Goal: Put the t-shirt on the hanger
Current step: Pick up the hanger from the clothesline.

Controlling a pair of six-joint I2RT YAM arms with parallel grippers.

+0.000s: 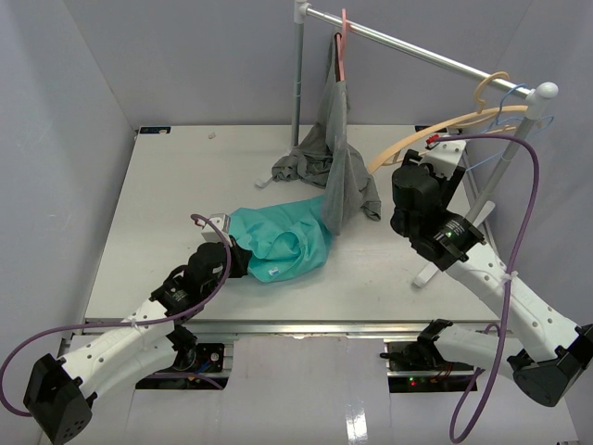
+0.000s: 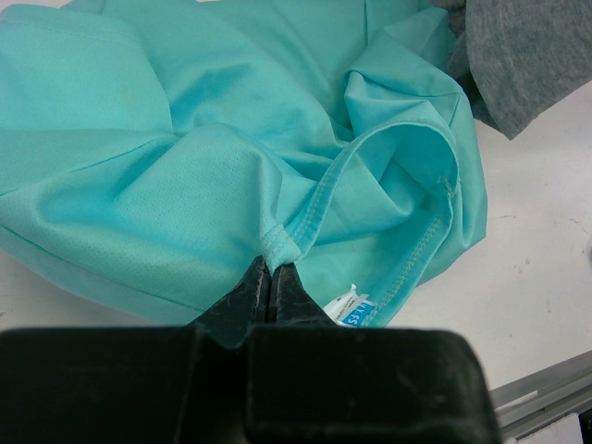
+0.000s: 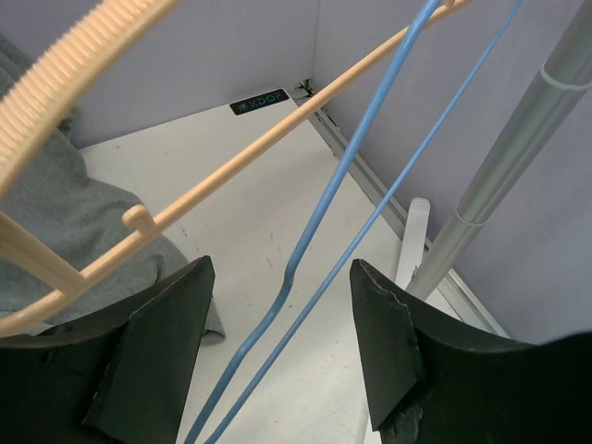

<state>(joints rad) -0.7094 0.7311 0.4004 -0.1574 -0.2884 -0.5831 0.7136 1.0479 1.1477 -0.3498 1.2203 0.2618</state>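
Note:
The teal t-shirt lies crumpled on the table, left of centre. My left gripper is at its near left edge. In the left wrist view the t-shirt fills the frame and the left gripper is shut on a small fold beside the neck seam. The light-blue wire hanger hangs at the right end of the rail. My right gripper is raised beside it. In the right wrist view two wires of the hanger run between the fingers of the open right gripper, touching neither finger.
A grey garment hangs from a pink hanger on the metal rail and trails onto the table, overlapping the t-shirt's far edge. A tan hanger slants just left of the blue one. The rack post stands right of my right fingers.

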